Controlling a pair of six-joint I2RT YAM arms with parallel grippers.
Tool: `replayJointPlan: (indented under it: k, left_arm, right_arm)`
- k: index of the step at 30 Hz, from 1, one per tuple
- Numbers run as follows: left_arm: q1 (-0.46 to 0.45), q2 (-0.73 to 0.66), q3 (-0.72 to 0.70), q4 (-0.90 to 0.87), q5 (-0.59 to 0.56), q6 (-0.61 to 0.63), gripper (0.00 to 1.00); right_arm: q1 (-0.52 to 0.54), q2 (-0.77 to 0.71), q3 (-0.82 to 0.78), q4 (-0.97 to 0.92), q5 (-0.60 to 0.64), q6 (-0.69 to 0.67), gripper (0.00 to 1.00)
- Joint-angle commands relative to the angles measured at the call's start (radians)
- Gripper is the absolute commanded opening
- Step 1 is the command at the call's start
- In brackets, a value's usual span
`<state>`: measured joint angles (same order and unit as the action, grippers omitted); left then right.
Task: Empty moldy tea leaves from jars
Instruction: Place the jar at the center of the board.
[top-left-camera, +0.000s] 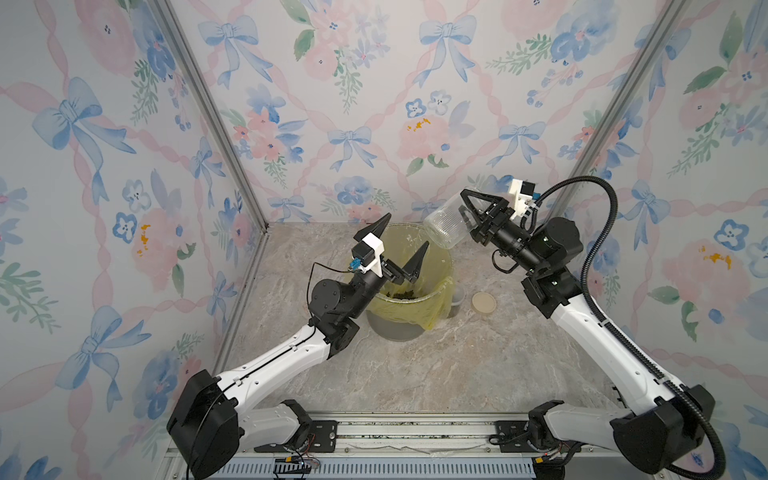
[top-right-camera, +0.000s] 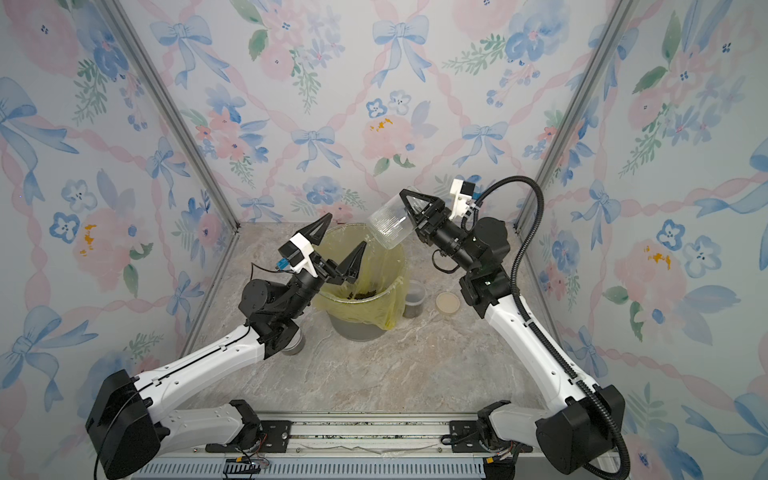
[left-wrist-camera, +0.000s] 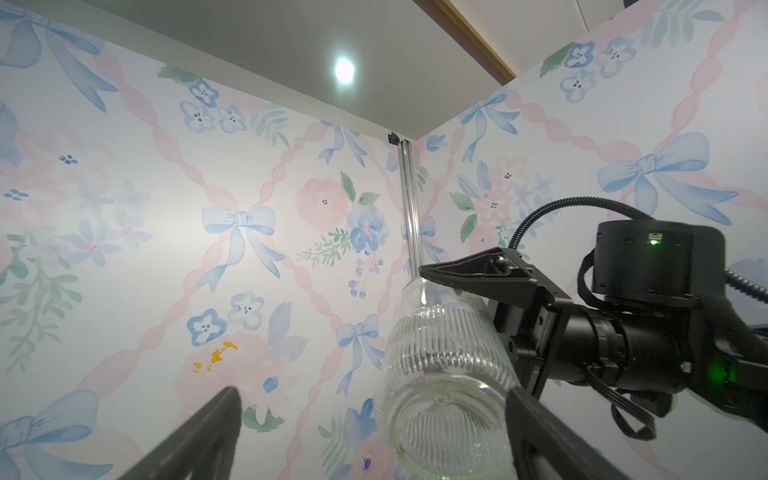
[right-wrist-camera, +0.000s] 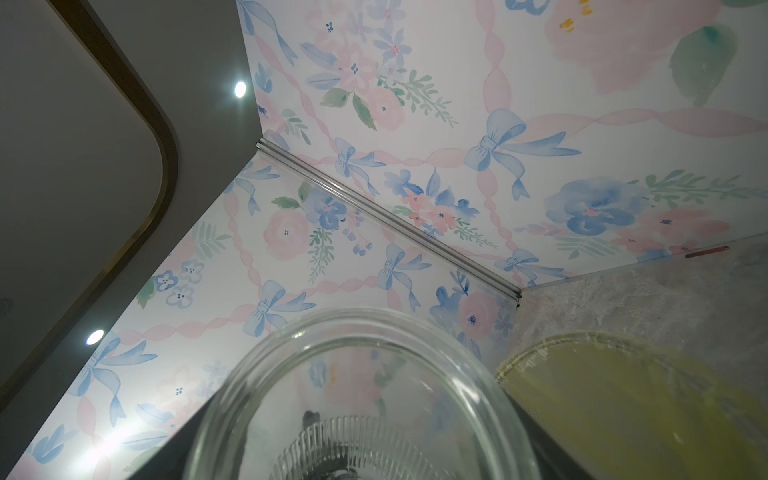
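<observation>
While the right claw (top-left-camera: 467, 210) is clamped on a ribbed jar (top-left-camera: 444, 226), held tilted in the air above the far rim of the bin (top-left-camera: 395, 328), the left claw (top-left-camera: 407, 229) hangs over the bin with its jaws spread wide and nothing between them. The tea leaves (top-left-camera: 401, 295) lie as a dark clump at the bottom of the yellow bag (top-left-camera: 432, 307) lining the bin. A second jar (top-left-camera: 456, 301) stands on the table (top-left-camera: 436, 365) just beside the bin, near a tan lid (top-left-camera: 484, 302), and a third jar (top-right-camera: 296, 344) shows partly beneath the left arm.
</observation>
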<state>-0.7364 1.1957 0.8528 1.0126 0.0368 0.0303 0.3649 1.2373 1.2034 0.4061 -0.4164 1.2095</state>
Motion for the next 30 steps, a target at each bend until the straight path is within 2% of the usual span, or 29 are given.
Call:
replayJointPlan:
  k: [1,5,9,12,18,22,30]
  left_arm:
    - [0.008,-0.042,0.012,-0.113,-0.089,0.022,0.98]
    - [0.011,-0.082,0.022,-0.199,-0.157,-0.002,0.98]
    - [0.014,-0.125,-0.004,-0.217,-0.134,-0.009,0.98]
    - [0.014,-0.145,0.000,-0.275,-0.149,-0.004,0.98]
    - [0.017,-0.187,-0.028,-0.322,-0.224,-0.022,0.98]
    - [0.023,-0.218,-0.061,-0.336,-0.226,-0.038,0.98]
    - [0.029,-0.256,-0.080,-0.392,-0.242,-0.067,0.98]
  right_arm:
    - [-0.054,-0.089,-0.036,0.010,-0.027,-0.024,0.17]
    - [-0.123,-0.185,-0.080,-0.125,-0.054,-0.108,0.17]
    - [-0.135,-0.299,-0.109,-0.357,-0.029,-0.314,0.17]
    - [-0.135,-0.385,-0.160,-0.458,0.014,-0.419,0.17]
    - [-0.132,-0.523,-0.292,-0.539,0.060,-0.536,0.18]
    - [-0.104,-0.637,-0.406,-0.549,0.148,-0.643,0.19]
    - [0.051,-0.744,-0.580,-0.543,0.353,-0.821,0.19]
